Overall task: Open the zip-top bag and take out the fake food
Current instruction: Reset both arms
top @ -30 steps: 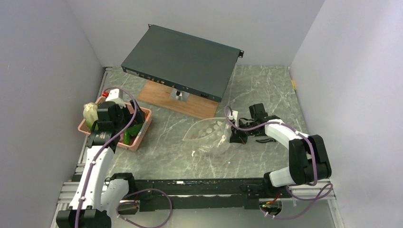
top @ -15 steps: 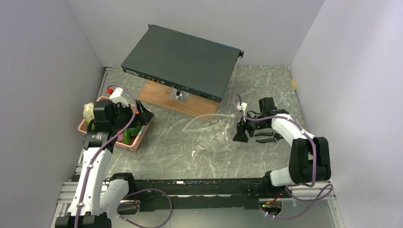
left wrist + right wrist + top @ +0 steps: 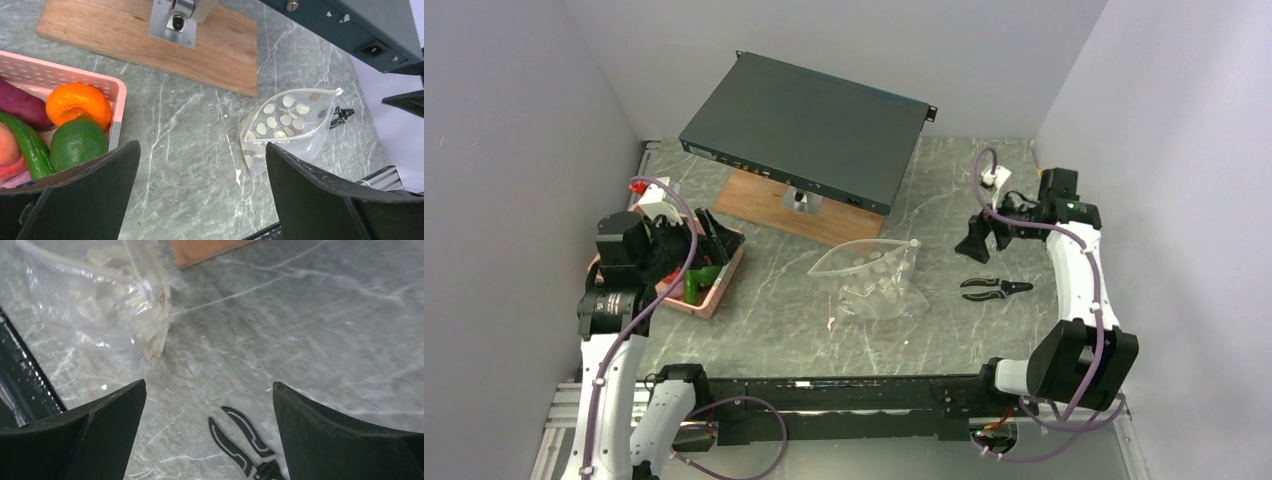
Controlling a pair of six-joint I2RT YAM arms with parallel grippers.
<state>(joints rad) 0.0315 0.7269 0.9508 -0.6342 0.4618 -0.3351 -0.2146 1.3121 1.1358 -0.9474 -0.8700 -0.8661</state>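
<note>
1. On a grey marbled table (image 3: 984, 180) walled in white, the clear zip-top bag (image 3: 872, 280) lies flat near the middle, apart from both arms. Pale round spots show through its plastic. The pictures do not tell whether its zip strip is sealed.
2. The fake food (image 3: 75, 120) sits in a pink mesh basket (image 3: 714, 290) at the table's left side: an orange piece, a round green one, a long green one, a dark purple one and a red-pink fruit, crowded together.
3. The left claw (image 3: 200, 195) hangs above the basket's right end, fingers spread wide with nothing between them.
4. The right claw (image 3: 984, 238) is raised over the far right of the table, well clear of the bag, its fingers also wide apart and empty.
5. Black pliers (image 3: 994, 289) lie on the table just right of the bag, nearer the camera than the right claw.
6. Behind the bag, a wooden board (image 3: 794, 205) carries a small metal stand under a dark, flat equipment case (image 3: 809, 130).
</note>
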